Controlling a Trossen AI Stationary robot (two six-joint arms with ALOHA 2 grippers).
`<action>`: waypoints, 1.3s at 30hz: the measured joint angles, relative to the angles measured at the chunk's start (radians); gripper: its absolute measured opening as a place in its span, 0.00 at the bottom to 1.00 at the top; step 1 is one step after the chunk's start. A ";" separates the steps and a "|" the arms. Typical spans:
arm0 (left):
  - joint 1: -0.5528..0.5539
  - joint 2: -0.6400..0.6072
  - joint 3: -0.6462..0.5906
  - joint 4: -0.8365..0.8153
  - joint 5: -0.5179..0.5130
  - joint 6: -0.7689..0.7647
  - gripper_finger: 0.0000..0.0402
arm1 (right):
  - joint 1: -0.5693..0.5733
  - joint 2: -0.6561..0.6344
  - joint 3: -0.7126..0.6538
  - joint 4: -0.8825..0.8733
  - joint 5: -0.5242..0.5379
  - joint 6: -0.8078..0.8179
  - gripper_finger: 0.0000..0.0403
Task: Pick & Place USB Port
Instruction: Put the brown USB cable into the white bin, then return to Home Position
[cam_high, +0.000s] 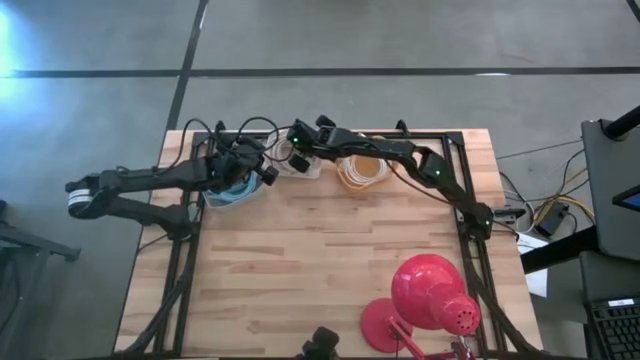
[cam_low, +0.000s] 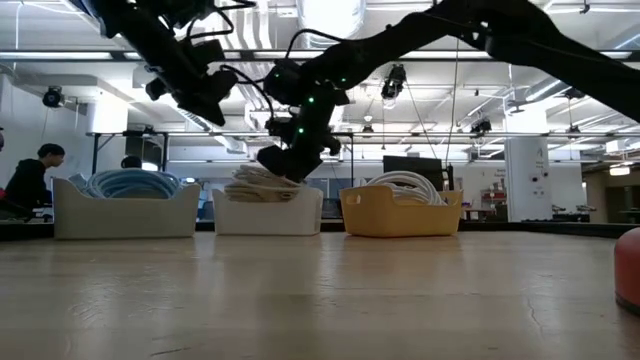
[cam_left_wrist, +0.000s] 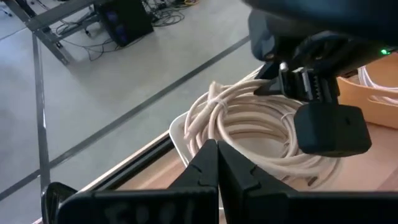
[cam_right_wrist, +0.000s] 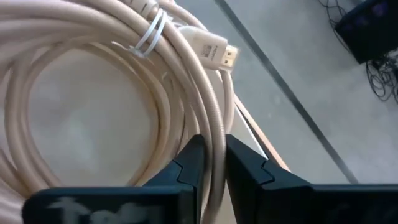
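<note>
So I'm at the grab step: my right gripper (cam_right_wrist: 211, 163) is down in the middle white bin (cam_low: 268, 212) at the far edge of the table (cam_high: 330, 260), with its fingers nearly pressed together around one strand of the coiled cream cable (cam_right_wrist: 93, 81). I think the strand is actually pinched, but from this close I can't be totally sure it isn't just sitting in the slot. The cable's a thick loop of several turns held by a white tie (cam_right_wrist: 148, 34), and the plug (cam_right_wrist: 212, 51) sticks out past the tie, white housing with a gold metal tip. My left gripper (cam_left_wrist: 216, 163) hangs just beside the same bin, over the blue-cable bin (cam_low: 125, 208), fingers closed on nothing, watching. The yellow bin (cam_low: 400, 212) sits on the other side. Next I'd judge it's a straight lift, slow, since one strand has to drag the whole bundle clear of the rim without slipping or snagging.
</note>
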 joint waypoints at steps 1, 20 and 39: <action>0.000 0.000 0.000 0.000 0.000 0.000 0.00 | 0.000 0.014 0.024 -0.009 0.000 -0.004 0.13; -0.001 0.000 0.000 -0.010 0.000 -0.001 0.00 | 0.006 -0.007 0.127 -0.218 0.000 -0.074 0.37; -0.144 -0.206 -0.003 -0.051 0.003 0.018 0.00 | 0.079 -0.252 0.087 -0.371 0.004 -0.111 0.30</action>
